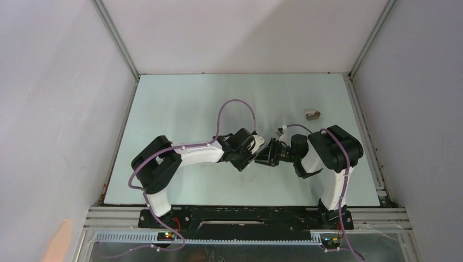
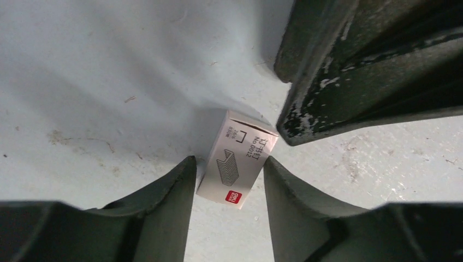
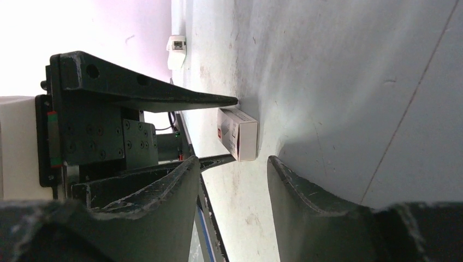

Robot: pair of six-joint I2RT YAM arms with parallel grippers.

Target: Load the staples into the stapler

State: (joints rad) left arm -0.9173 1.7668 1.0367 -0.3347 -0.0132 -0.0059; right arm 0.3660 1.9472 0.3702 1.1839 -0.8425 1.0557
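— Two arms meet mid-table. What has the left gripper (image 2: 229, 180) got?

— Its fingers (image 2: 164, 202) are spread, straddling the staples (image 2: 237, 158), a small white printed box lying flat on the table (image 1: 180, 103), roughly central.

— And the right gripper (image 3: 232, 180)?

— Also parted, gripping nothing, just beside that box. A small grey object (image 1: 312, 114) sits toward the far right corner.

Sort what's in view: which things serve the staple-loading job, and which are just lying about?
Job: white staple box, on the table between the left pincer fingers; right pincer, open beside it; small grey stapler far right.
Lying about: nothing.
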